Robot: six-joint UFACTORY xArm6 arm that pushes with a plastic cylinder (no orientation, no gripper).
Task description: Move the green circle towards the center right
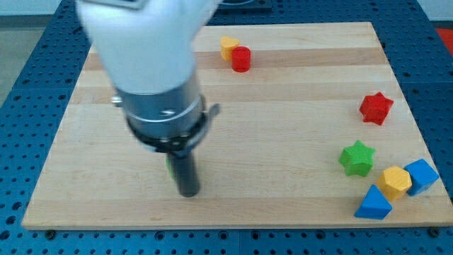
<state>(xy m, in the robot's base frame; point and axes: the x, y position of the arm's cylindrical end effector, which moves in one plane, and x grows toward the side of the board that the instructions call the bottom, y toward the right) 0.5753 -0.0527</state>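
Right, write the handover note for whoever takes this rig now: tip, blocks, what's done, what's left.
My tip is down on the board at the lower left of the view.
The green circle is almost fully hidden behind the rod; only a green sliver shows at the rod's left edge, so whether they touch cannot be told.
Done: nothing visible yet; the green sits far left of the goal.
Left: push it towards the centre right, probably stopping short of the red star and green star.
Elsewhere: yellow block and red cylinder at top; yellow block and two blue blocks at bottom right.
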